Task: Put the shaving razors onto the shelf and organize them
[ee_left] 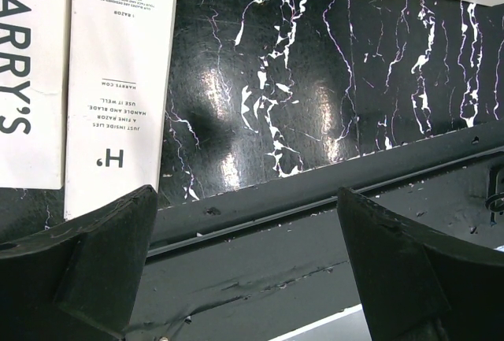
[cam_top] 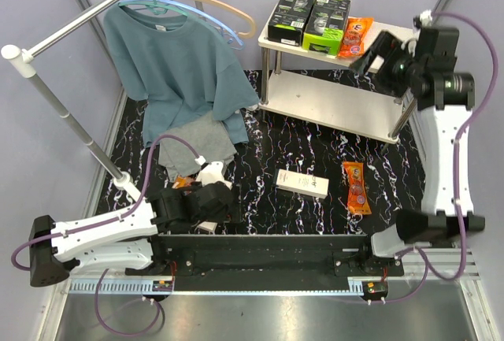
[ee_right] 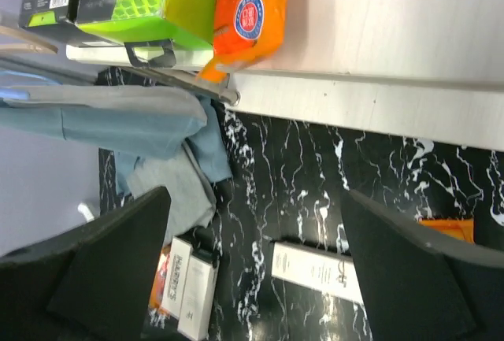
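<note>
Fingers of the left gripper stand spread wide with nothing between them, low over the near edge of the black marbled mat, just beside two white HARRY'S boxes lying side by side. Farther out on the mat lie a third white box and, near it to the right, an orange blister pack. Beyond, the shelf carries on its top board two black-and-lime boxes touching each other, with a second orange pack beside them. The right gripper hovers by that board's right end, likewise splayed and empty. At far left a teal shirt hangs from a rail.
</note>
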